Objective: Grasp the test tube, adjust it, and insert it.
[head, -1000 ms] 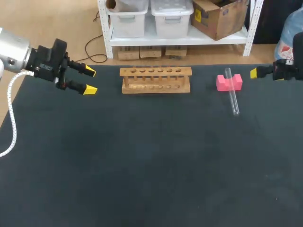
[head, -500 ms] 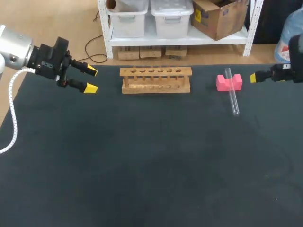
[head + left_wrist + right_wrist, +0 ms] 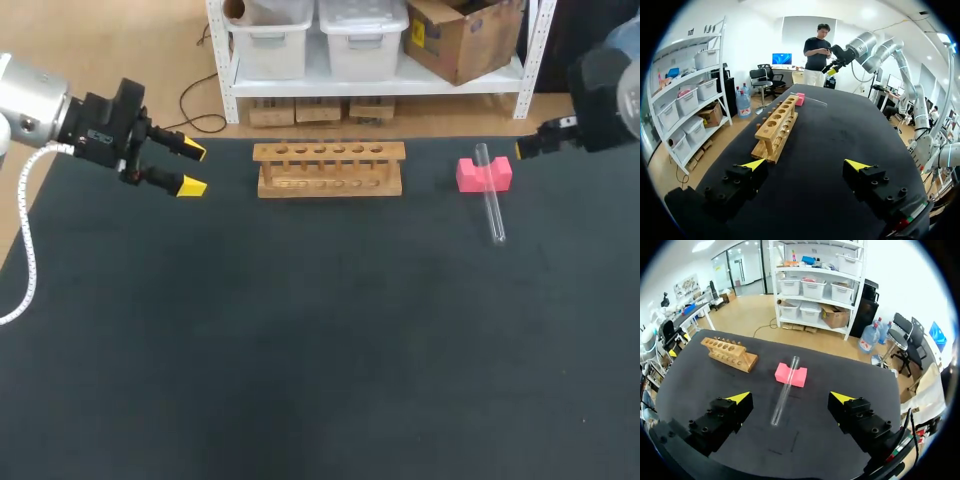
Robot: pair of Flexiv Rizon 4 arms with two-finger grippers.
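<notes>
A clear test tube [image 3: 491, 200] lies on the black table, its far end resting in the notch of a pink block [image 3: 484, 174]. The wooden rack [image 3: 330, 168] with a row of holes stands at the back middle. My right gripper [image 3: 527, 150] hovers just right of the pink block; in the right wrist view it [image 3: 790, 397] is open above the tube [image 3: 783, 390], which lies ahead between the fingers, untouched. My left gripper [image 3: 191, 168] hangs open and empty left of the rack. From the left wrist, the rack [image 3: 777, 127] is ahead of the open gripper [image 3: 806, 164].
The black mat [image 3: 320, 340] covers the whole table, with wide bare room in front of the rack and tube. The table's back edge [image 3: 430, 140] runs just behind the rack and the pink block [image 3: 791, 375].
My right arm has swung inward and back, bringing its gripper closer to the pink block. The left arm held almost still.
</notes>
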